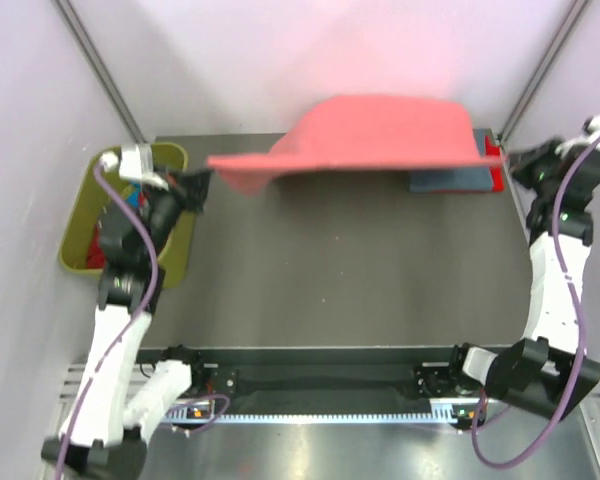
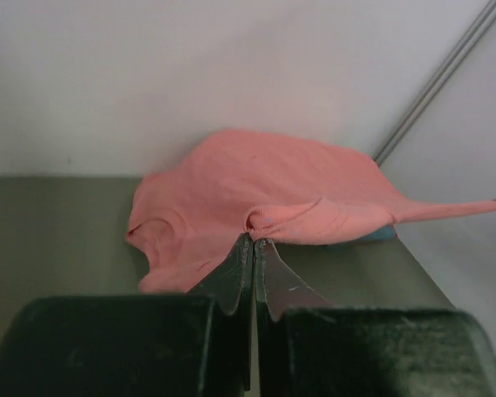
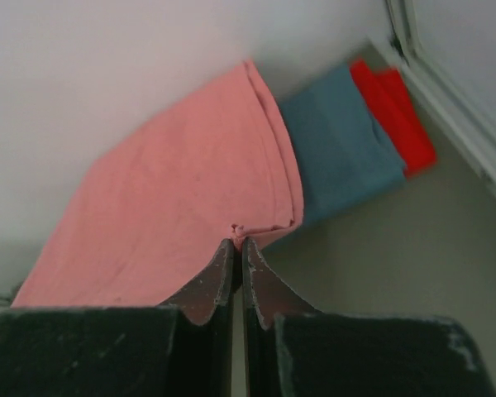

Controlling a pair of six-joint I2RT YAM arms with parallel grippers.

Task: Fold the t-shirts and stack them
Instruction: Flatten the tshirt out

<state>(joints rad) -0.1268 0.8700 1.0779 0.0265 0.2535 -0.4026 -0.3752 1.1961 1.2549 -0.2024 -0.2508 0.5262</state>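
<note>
Top view, left to right: bin sat off the table's left edge. Some red cloth showed inside it, mostly hidden by your left arm.

Left gripper was near the far-left corner of the table, just right of the bin. Left wrist view had its fingers fully closed, pinching a bunched fold of the pink shirt.

You had that shirt up off the table, stretched between both grippers along the far edge. It was blurred in the top view. Its left end drooped in a wad below the left gripper's pinch, and the rest ran out flat to the right.

Grey-blue shirt lay folded at the far-right corner, partly under the pink one. Red shirt was touching it, its edge sticking out past the grey-blue one's right side. It looked stacked underneath, but I couldn't tell for sure.

Right gripper was at the far-right corner, above that pile. Right wrist view showed its fingers closed tight on the folded pink edge.
</note>
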